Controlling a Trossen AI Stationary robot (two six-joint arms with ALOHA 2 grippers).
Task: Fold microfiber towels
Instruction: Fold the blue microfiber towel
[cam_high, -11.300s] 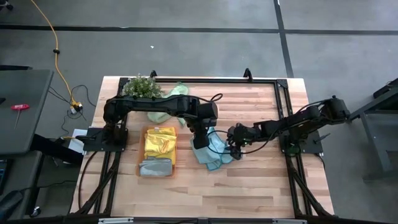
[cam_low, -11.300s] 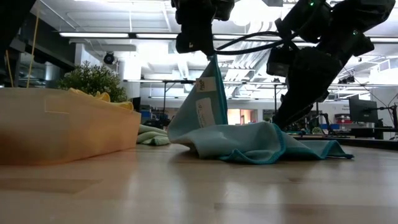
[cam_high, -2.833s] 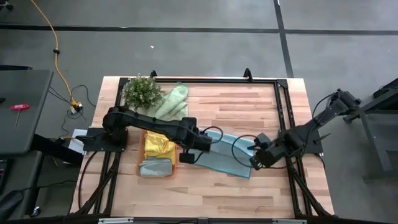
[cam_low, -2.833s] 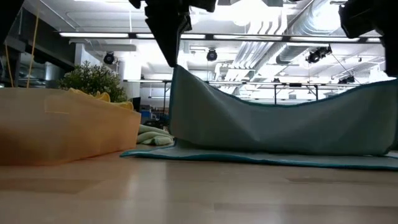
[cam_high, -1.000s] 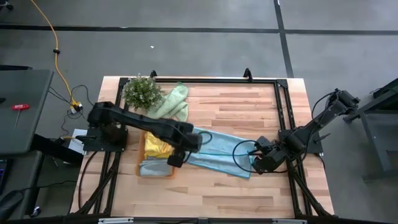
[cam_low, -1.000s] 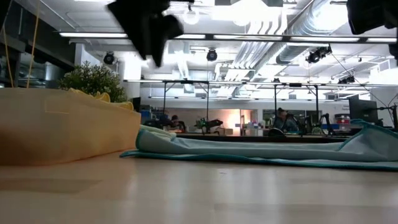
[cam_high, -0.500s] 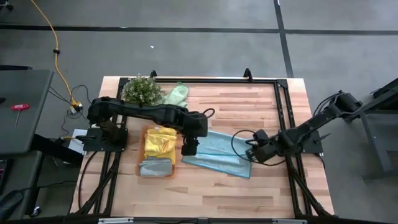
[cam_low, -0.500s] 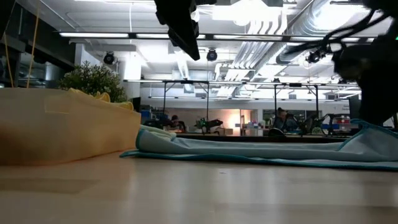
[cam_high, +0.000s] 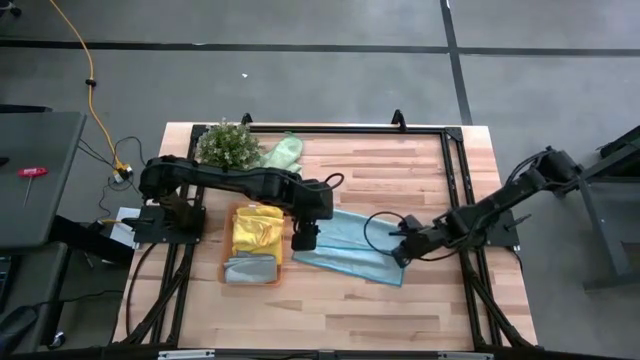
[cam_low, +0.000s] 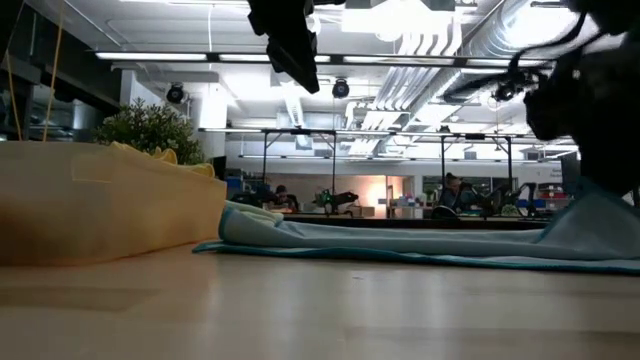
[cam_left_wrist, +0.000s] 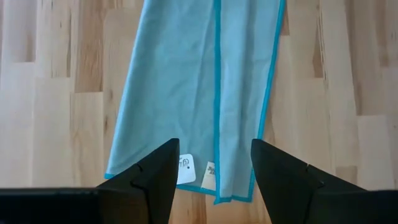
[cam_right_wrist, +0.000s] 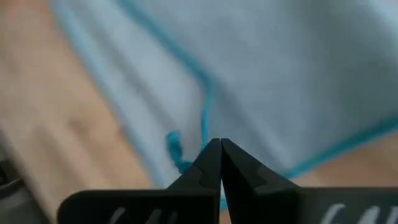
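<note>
Towel in hand: the light blue-teal microfiber towel with the darker teal hem (cam_high: 345, 247) lies folded in half on the pale wooden table (cam_high: 400, 190), mid-table, just right of the translucent orange tray (cam_high: 225, 252).
My right gripper (cam_high: 398, 250): pressed together on the towel's right end; in the right wrist view my tips meet over the teal hem (cam_right_wrist: 202, 118), and the low view shows that end lifted off the wood (cam_low: 590, 225).
My left gripper (cam_high: 303, 238): spread, empty, hovering above the towel's left end, where the white tags (cam_left_wrist: 196, 169) lie.
Risk, layers: I judge I may be pinching one layer only; carrying it leftward would peel the fold open.
Risk, drag: nothing pins the left end, so a pull could slide the whole cloth toward the tray.
Risk, arms: a leftward fold brings my two grippers close together.
Other towels: a bright yellow towel (cam_high: 256, 232) and a grey one (cam_high: 249, 268) sit in the tray; a pale green one (cam_high: 285, 153) lies far left beside the small bushy green plant (cam_high: 226, 142).
</note>
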